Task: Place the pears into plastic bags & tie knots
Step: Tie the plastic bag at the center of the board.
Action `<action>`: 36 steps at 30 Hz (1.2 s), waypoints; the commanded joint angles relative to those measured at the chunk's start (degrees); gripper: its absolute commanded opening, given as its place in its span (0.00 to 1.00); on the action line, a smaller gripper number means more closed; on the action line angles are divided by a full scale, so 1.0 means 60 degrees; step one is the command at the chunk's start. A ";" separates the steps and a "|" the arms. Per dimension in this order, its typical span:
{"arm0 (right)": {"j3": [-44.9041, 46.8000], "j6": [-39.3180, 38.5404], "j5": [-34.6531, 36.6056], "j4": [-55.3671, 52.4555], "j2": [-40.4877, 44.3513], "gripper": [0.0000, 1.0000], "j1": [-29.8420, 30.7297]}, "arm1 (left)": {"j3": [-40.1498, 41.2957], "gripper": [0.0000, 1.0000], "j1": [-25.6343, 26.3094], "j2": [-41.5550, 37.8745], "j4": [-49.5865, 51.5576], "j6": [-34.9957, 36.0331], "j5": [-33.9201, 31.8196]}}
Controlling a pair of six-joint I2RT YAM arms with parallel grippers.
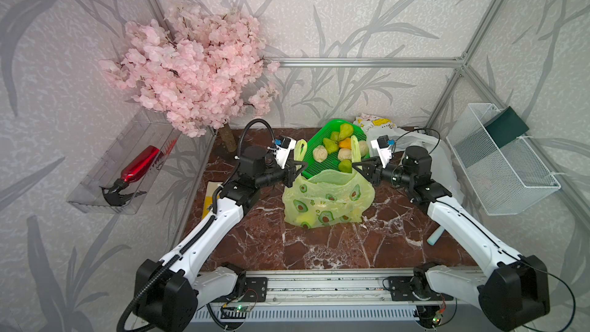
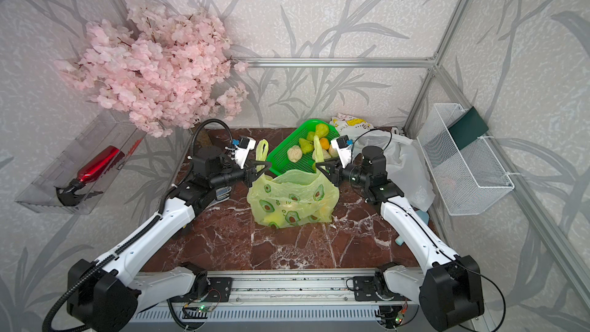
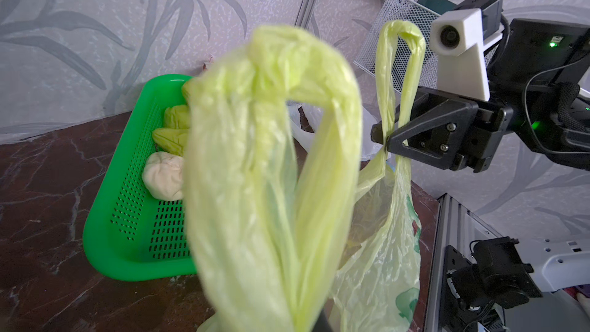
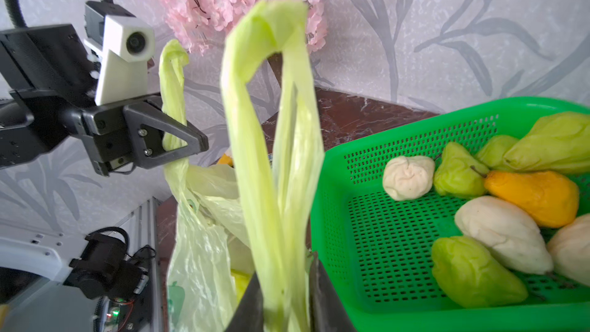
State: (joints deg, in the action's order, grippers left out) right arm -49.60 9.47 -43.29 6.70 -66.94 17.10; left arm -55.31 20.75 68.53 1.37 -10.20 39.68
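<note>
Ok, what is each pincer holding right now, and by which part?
Both are at the yellow-green bag: left pincer shut on one handle loop, right pincer still closing on the other handle loop.

my pincer (image 4: pixel 284 309): bottom centre of the frame, closing on the near handle (image 4: pixel 252 154) of the yellow-green bag (image 4: pixel 198 250)
left pincer (image 4: pixel 198 146): left of the frame, clamping the far handle (image 4: pixel 172 84)
basket (image 4: pixel 332 218): right of the frame, holds the pears (image 4: pixel 530 198)

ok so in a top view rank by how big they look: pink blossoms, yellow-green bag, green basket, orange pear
pink blossoms
yellow-green bag
green basket, partly hidden by the bag, so unsure
orange pear
</note>
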 commanded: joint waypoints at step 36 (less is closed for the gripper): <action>-0.6164 -0.5016 0.3114 -0.6830 -0.3351 0.00 0.4388 | -0.2014 0.39 0.0040 0.1116 0.2786 0.2264 0.3937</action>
State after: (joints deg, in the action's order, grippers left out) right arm -84.25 -22.04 -23.29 -32.91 -86.41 43.18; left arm -68.20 20.88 75.88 22.31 5.28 63.40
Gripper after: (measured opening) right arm 0.050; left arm 0.391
